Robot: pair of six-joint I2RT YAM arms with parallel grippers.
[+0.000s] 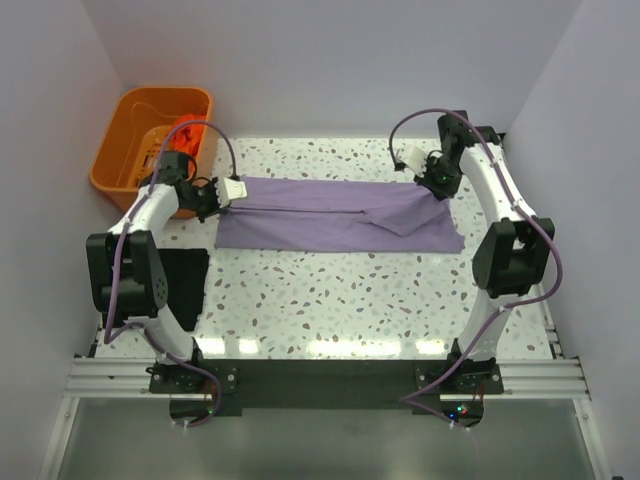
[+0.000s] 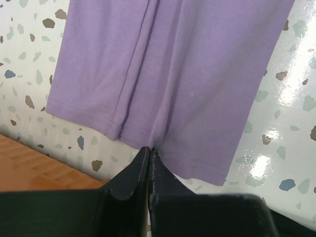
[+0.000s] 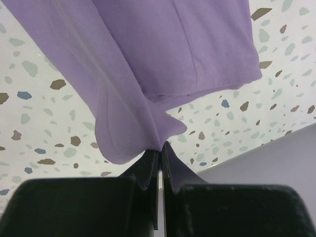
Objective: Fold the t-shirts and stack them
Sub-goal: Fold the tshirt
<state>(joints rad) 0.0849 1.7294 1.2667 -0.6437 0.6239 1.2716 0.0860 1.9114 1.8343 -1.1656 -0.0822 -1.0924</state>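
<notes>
Our left gripper (image 2: 149, 151) has its fingers pressed tight together, with the hem of the lilac t-shirt (image 1: 330, 215) nipped between the tips. Our right gripper (image 3: 160, 146) is just as tightly closed, and a folded edge of the same shirt runs down into its tips.

From above, we see the lilac shirt lying as a long flat band across the far half of the speckled table (image 1: 330, 295). Our left fingers are at its 9 o'clock end and our right fingers at its 2 o'clock corner. A loose flap lies folded over the right part of the band.

At the table's 8 o'clock, beside our left arm, lies the black t-shirt (image 1: 187, 285), flat and partly hidden by the arm. At 10 o'clock, on the table's corner, stands the orange basket (image 1: 165, 94) with the orange-red t-shirt (image 1: 190, 130) crumpled inside.
</notes>
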